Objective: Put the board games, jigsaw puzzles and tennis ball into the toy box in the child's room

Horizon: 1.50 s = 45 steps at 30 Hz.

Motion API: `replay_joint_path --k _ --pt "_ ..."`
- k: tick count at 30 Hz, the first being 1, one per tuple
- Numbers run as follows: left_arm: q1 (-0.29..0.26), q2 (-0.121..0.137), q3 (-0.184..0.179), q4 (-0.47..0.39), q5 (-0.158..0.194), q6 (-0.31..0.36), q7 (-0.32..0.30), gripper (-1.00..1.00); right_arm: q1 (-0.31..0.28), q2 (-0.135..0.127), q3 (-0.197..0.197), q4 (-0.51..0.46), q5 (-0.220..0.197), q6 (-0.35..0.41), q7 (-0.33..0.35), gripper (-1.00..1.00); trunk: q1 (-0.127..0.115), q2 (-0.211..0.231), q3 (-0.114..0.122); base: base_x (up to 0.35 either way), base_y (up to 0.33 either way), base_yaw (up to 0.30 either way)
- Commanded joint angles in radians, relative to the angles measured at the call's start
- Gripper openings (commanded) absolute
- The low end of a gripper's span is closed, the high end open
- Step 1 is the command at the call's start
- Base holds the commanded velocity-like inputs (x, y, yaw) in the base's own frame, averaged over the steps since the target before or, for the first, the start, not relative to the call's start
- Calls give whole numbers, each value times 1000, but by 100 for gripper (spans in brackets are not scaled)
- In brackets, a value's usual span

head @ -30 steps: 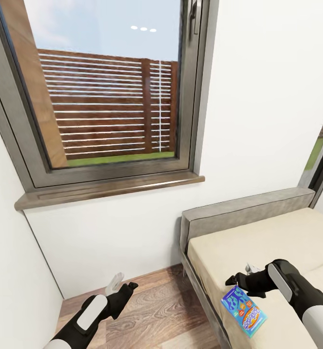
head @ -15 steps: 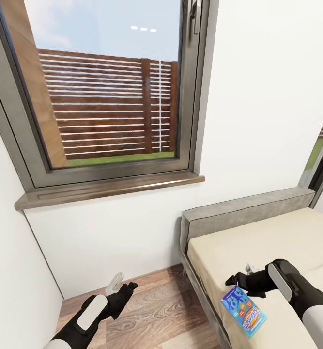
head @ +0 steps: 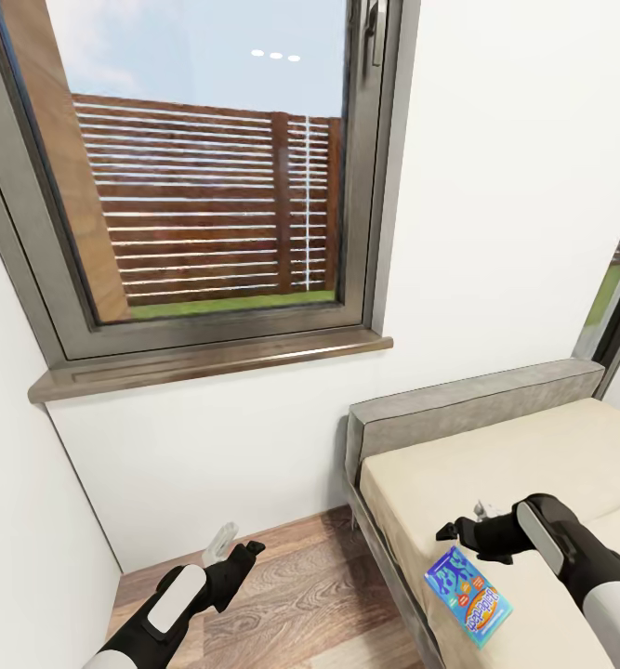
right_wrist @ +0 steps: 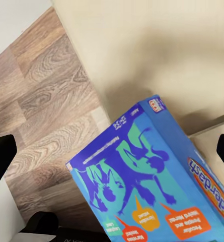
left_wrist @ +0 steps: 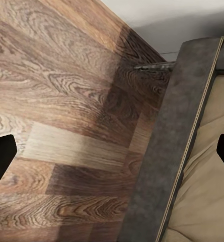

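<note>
The right gripper (head: 460, 531) hangs wide open just above the board game (head: 468, 596) on the bed (head: 495, 465). The left gripper (head: 230, 544), also spread wide, hovers over the floor (head: 300, 595).

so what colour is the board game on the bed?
Bright blue board game with teal art and orange-red labels; clearest in the right wrist view.

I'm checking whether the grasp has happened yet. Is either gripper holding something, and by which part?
Nothing is held. The right gripper hovers open above the blue board game box lying on the beige bed; the left gripper is open over the wood floor.
</note>
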Motion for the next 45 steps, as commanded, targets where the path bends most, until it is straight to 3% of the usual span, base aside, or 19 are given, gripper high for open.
replay_joint_path --k 1,9,16,24,29,32,34,37,39,45 --pt "0 1 -3 -2 10 0 9 100 -1 -2 3 -1 10 -11 10 100 0 -1 -1 0 0 0" --pt "-1 0 -3 -2 10 1 9 100 -4 -7 2 -1 10 -70 7 100 0 -1 -1 0 0 0" --pt "0 -1 -3 -1 11 1 9 100 -14 -31 -6 -2 10 -146 8 100 0 -1 -1 0 0 0" --pt "0 -5 -5 0 11 1 -2 100 -22 -65 -51 -17 10 -233 14 100 0 -1 -1 0 0 0" --pt "-1 -16 -27 8 9 1 -53 100 -21 -93 -117 -52 11 -271 17 100 0 -1 -1 0 0 0" --pt "-2 -18 -35 15 9 1 -75 100 -20 -98 -133 -67 11 -276 18 100 0 -1 -1 0 0 0" --pt "-5 -20 -52 35 8 2 -129 100 -16 -106 -161 -102 12 -283 18 100 0 -1 -1 0 0 0" --pt "-6 -21 -59 47 8 2 -161 100 -14 -109 -173 -121 12 -286 18 100 0 -1 -1 0 0 0" --pt "-9 -22 -68 71 8 2 -224 100 -9 -114 -193 -155 14 -290 18 100 0 -1 -1 0 0 0" --pt "-38 -36 -73 55 -18 22 -252 100 19 -104 -221 -184 17 -262 19 100 0 -1 -1 0 0 0"
